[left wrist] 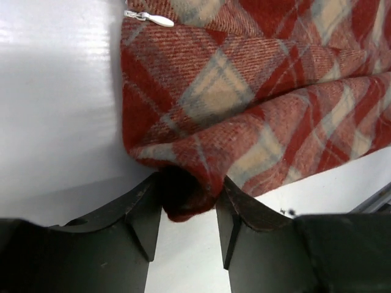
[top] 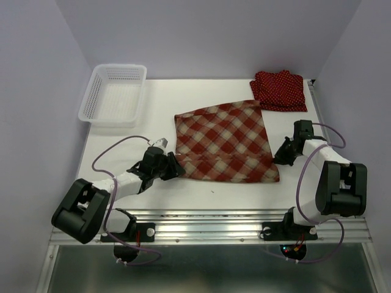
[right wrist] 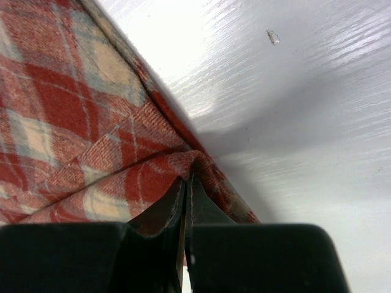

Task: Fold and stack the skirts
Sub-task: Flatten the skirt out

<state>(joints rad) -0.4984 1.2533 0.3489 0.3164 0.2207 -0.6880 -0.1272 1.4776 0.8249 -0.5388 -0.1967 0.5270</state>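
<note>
Left jaws part-open, straddling the near-left corner of the plaid skirt (top: 223, 141); right jaws clenched on its near-right corner. The skirt lies spread flat mid-desk (top: 201, 192); folded polka-dot skirts (top: 280, 90) sit far right

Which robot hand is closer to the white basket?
Left. The left gripper is at the plaid skirt's left corner, near the basket; the right gripper is at its right corner.
</note>
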